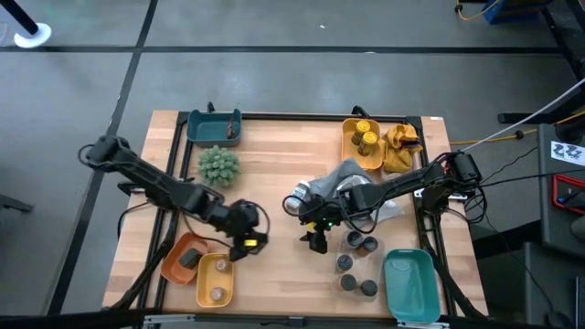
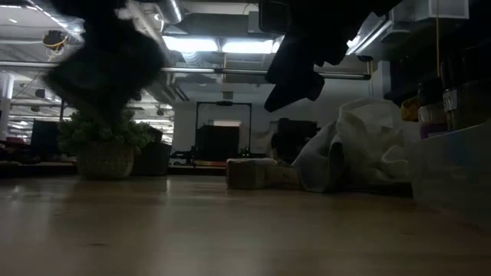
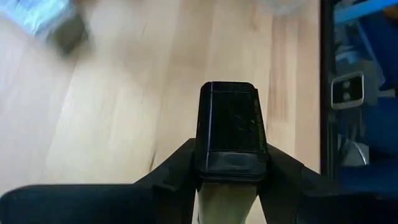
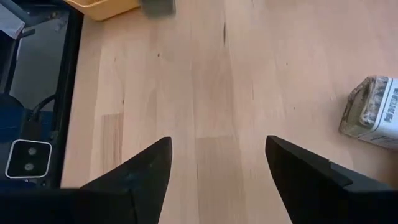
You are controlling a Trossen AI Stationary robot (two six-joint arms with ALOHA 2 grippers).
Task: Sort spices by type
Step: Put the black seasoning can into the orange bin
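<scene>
left hand [image 1: 249, 241] over the bench [image 1: 274, 174] at about 7 o'clock, just beside the yellow tray [image 1: 216, 279], clenched on a dark-lidded spice jar [image 3: 230, 134] held between its fingers [image 3: 180, 171]. right hand [image 1: 317, 239] hovers near bench centre, fingers [image 4: 146, 165] spread wide, released, nothing between them. five dark-lidded jars [image 1: 356, 265] stand at 5 o'clock, beside the teal tray [image 1: 409, 285]. two yellow-lidded jars [image 1: 366, 137] sit in the yellow tray [image 1: 352, 146] at 1 o'clock. a white-labelled tin [image 4: 373, 112] lies on the bench near the right hand. green plant ball [image 1: 219, 164] at 10 o'clock.
</scene>
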